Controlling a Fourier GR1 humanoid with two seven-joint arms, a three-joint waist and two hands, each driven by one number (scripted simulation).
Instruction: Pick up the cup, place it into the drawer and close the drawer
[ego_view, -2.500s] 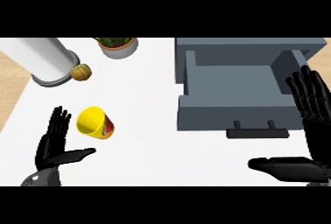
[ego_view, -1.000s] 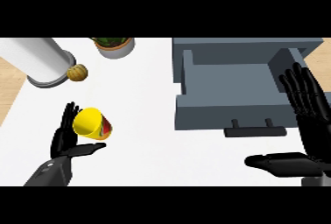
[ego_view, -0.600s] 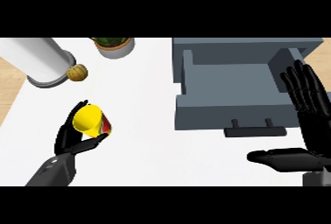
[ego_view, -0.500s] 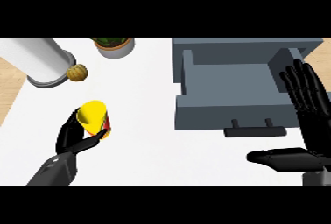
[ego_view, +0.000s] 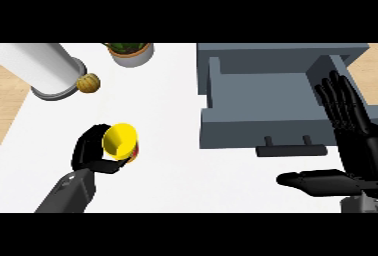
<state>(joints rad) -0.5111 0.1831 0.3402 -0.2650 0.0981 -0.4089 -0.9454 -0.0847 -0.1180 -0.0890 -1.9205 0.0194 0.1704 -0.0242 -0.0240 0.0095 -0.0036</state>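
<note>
A yellow cup (ego_view: 119, 140) with a red band lies tilted on the white counter at the left, its mouth facing me. My left hand (ego_view: 90, 152) is curled round the cup, fingers behind it and thumb under it. The grey drawer (ego_view: 269, 102) stands pulled open at the right, its inside bare, with a dark handle (ego_view: 291, 149) on its front. My right hand (ego_view: 345, 135) rests open beside the drawer's right wall, fingers straight up and thumb pointing left.
A white cylinder (ego_view: 46, 67) stands at the back left with a small brown round object (ego_view: 88, 83) next to it. A potted plant (ego_view: 130, 51) sits at the back middle. Bare white counter (ego_view: 181, 180) lies between cup and drawer.
My left hand moved in from the cup's left and closed round it; the cup tipped and shifted slightly. The right hand stayed still.
</note>
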